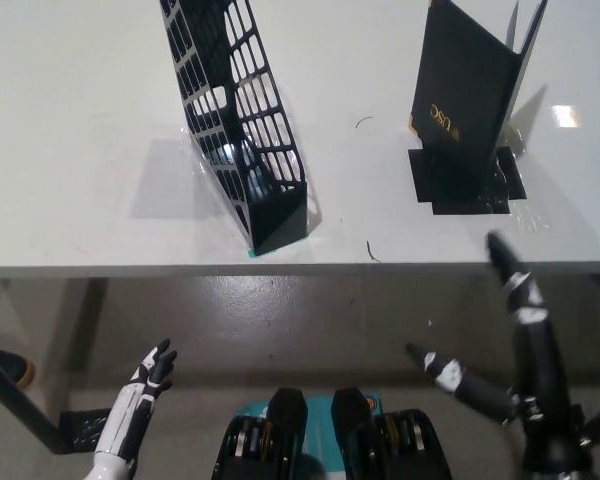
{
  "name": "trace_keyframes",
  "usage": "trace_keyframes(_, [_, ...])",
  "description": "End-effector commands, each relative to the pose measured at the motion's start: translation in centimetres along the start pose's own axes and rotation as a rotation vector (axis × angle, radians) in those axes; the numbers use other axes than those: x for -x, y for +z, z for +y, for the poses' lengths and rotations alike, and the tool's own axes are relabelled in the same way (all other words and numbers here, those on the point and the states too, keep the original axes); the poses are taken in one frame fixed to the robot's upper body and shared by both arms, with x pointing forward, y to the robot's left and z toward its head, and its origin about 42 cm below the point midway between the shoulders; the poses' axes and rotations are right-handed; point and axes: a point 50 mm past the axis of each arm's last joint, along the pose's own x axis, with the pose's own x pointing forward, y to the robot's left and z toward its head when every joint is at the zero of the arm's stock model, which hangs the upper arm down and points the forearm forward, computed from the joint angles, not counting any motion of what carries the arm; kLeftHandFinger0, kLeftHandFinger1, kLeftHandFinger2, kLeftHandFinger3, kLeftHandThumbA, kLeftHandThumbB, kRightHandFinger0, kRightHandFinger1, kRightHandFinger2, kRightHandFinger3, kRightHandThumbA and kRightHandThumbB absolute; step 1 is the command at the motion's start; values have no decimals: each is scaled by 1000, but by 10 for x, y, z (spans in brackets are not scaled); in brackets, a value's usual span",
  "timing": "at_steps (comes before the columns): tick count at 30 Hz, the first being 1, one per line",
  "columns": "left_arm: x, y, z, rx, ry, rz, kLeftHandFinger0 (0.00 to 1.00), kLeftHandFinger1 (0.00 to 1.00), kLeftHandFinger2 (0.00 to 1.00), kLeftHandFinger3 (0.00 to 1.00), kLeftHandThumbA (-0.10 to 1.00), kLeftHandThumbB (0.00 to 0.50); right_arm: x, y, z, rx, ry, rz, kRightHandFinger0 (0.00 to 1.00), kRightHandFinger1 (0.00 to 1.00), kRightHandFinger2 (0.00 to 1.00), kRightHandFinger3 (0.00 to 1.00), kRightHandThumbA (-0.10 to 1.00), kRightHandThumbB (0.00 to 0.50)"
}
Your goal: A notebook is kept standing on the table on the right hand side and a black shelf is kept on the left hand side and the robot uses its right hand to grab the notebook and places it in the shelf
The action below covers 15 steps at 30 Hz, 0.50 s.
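1. One white left hand (pixel 148 378) shows at the lower left, below the desk edge and over the floor. Its fingers (pixel 160 358) are loosely spread and hold nothing.
2. One desk (pixel 70 130), white and glossy, carries all the things. Its front edge runs across the middle of the picture.
3. One black shelf (pixel 242 110) stands on the left half of the desk. It is a tall, narrow rack with grid-like openings in its walls, and it looks tilted in this view. Its closed lower end is near the front edge of the desk.
4. One black notebook (pixel 465 90) stands upright on the right half of the desk, well apart from the shelf. Its covers are a little open at the top. Gold letters near its lower left corner seem to read "USC", seen upside down.
5. One flat black base (pixel 465 180) lies under the notebook.
6. One black right hand (pixel 500 340) is at the lower right, near the desk edge and below the notebook. Its fingers (pixel 510 270) are spread wide and released; they do not touch the notebook.
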Motion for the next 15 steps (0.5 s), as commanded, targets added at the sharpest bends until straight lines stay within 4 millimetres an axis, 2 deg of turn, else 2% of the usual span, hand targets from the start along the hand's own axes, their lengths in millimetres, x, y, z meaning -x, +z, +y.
trace_keyframes(1, [-5,11,3,-34,-8,-83,1000,1000,1000,1000,1000,160,-44,26,-14,97,-94,-127,1000,1000,1000,1000,1000,283])
trace_keyframes(4, [-5,10,4,-24,-5,-89,1000,1000,1000,1000,1000,138,-71,24,-19,107,-151,-105,1000,1000,1000,1000,1000,339])
trace_keyframes(6, [-5,10,5,-28,-6,-91,1000,1000,1000,1000,1000,139,-94,18,-24,125,-176,-66,1000,1000,1000,1000,1000,332])
trace_keyframes(7, [-5,10,5,-30,-6,-90,1000,1000,1000,1000,1000,140,-97,17,-25,125,-179,-61,1000,1000,1000,1000,1000,331])
trace_keyframes(9, [-4,10,4,-31,-2,-86,1000,1000,1000,1000,1000,142,-113,2,-29,127,-191,-40,1000,1000,1000,1000,1000,328])
trace_keyframes(13, [-3,9,3,-35,-8,-95,1000,1000,1000,1000,1000,120,-145,-24,-35,126,-236,-10,1000,1000,1000,1000,1000,352])
trace_keyframes(15, [-3,9,2,-35,-8,-93,1000,1000,1000,1000,1000,123,-152,-31,-36,120,-246,5,1000,1000,1000,1000,1000,365])
